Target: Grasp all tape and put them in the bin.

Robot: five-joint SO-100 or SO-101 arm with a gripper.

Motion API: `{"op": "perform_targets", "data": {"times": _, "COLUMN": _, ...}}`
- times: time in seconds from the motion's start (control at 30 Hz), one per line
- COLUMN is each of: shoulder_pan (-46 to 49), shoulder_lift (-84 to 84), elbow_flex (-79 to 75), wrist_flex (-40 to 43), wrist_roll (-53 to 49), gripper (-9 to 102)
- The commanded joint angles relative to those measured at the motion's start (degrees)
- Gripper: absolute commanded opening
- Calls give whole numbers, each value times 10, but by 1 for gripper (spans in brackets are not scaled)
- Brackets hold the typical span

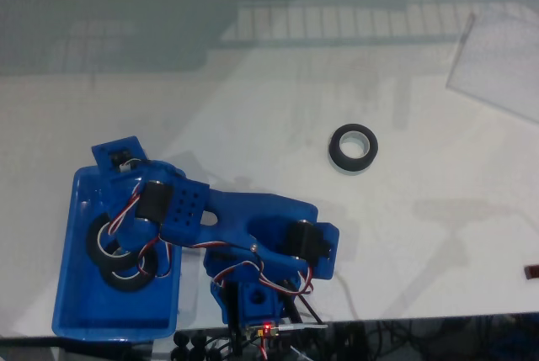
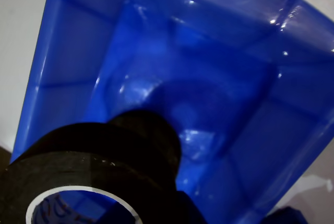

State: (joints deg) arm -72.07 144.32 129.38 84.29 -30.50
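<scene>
Reaching over the bin [image 1: 72, 294], the gripper [image 1: 126, 209], whose jaw state I cannot tell, is close to the two tape rolls there, while the third roll [image 1: 353, 149] waits mid-table.

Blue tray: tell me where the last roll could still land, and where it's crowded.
In the fixed view, the bin's lower end below the two rolls is bare. The upper end sits under the arm, so it's crowded. The third roll lies alone on open white table.
</scene>
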Motion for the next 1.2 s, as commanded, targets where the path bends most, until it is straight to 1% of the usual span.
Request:
{"op": "perform_targets", "data": {"times": 0.0, "shoulder_pan": -8, "shoulder_lift": 5, "elbow_flex": -5, "wrist_flex": -3, "wrist_roll": -2, "gripper": 1}}
{"op": "perform_targets", "data": {"times": 0.03, "shoulder_pan": -8, "shoulder_lift": 5, "elbow_flex": -5, "wrist_flex": -4, "wrist_roll": -5, "gripper": 3}}
{"op": "perform_targets", "data": {"times": 0.13, "shoulder_pan": 4, "shoulder_lift": 5, "elbow_flex": -5, "wrist_flex": -6, "wrist_roll": 18, "gripper": 27}}
{"op": "perform_targets", "data": {"times": 0.17, "shoulder_pan": 9, "shoulder_lift": 6, "elbow_flex": -5, "wrist_flex": -9, "wrist_roll": 29, "gripper": 32}}
{"op": "perform_targets", "data": {"times": 0.2, "shoulder_pan": 11, "shoulder_lift": 7, "elbow_flex": -5, "wrist_flex": -13, "wrist_roll": 35, "gripper": 35}}
{"op": "perform_targets", "data": {"times": 0.27, "shoulder_pan": 19, "shoulder_lift": 6, "elbow_flex": -5, "wrist_flex": -25, "wrist_roll": 47, "gripper": 38}}
{"op": "perform_targets", "data": {"times": 0.4, "shoulder_pan": 32, "shoulder_lift": 7, "elbow_flex": -5, "wrist_flex": -35, "wrist_roll": 56, "gripper": 37}}
{"op": "perform_targets", "data": {"times": 0.53, "shoulder_pan": 81, "shoulder_lift": 14, "elbow_flex": -5, "wrist_flex": -60, "wrist_roll": 76, "gripper": 37}}
{"op": "perform_targets", "data": {"times": 0.67, "shoulder_pan": 180, "shoulder_lift": 25, "elbow_flex": -9, "wrist_flex": -93, "wrist_roll": 113, "gripper": 38}}
{"op": "perform_targets", "data": {"times": 0.77, "shoulder_pan": 284, "shoulder_lift": 29, "elbow_flex": -7, "wrist_flex": -127, "wrist_roll": 146, "gripper": 38}}
{"op": "perform_targets", "data": {"times": 0.93, "shoulder_pan": 492, "shoulder_lift": 7, "elbow_flex": -5, "wrist_flex": -237, "wrist_roll": 226, "gripper": 34}}
{"op": "perform_targets", "data": {"times": 1.07, "shoulder_pan": 636, "shoulder_lift": -19, "elbow_flex": -5, "wrist_flex": -263, "wrist_roll": 294, "gripper": 35}}
{"op": "perform_targets", "data": {"times": 1.17, "shoulder_pan": 721, "shoulder_lift": -42, "elbow_flex": -5, "wrist_flex": -265, "wrist_roll": 348, "gripper": 39}}
